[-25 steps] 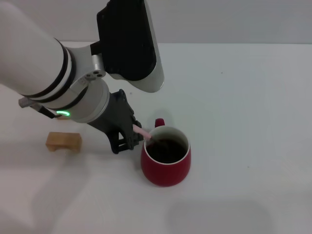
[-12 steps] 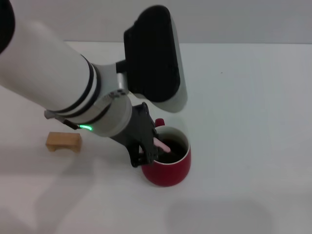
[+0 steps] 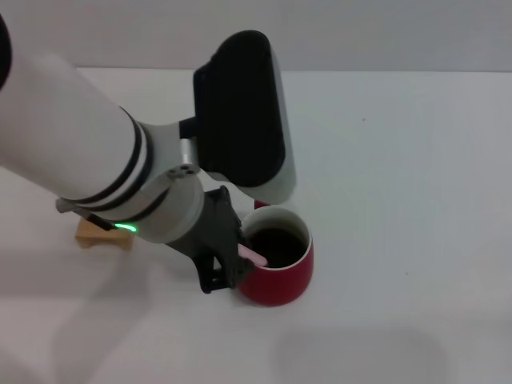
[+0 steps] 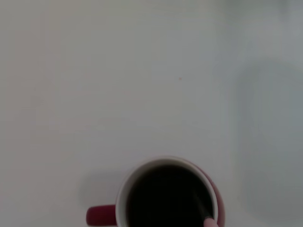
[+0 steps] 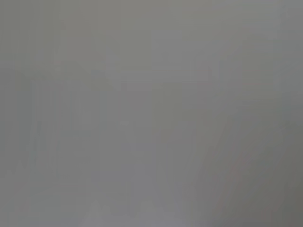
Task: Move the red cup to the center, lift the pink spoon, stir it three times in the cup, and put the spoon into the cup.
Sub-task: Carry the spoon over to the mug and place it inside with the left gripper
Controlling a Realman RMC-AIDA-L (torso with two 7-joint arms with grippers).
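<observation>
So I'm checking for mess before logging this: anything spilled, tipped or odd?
Nothing stands out. The red cup stands upright with no spill on the table; the left claw holds the pink spoon slanted over its rim.

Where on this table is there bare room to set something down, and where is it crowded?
Bare table stretches to the robot's right of the red cup, and in front of it near the view's bottom edge. It is crowded on the cup's left, where the left gripper holds the pink spoon over the rim, with a wooden block beyond.

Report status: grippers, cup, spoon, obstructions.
Left gripper shut on pink spoon, tip inside red cup. Right gripper not in view. Wooden block off to the side, not obstructing.
</observation>
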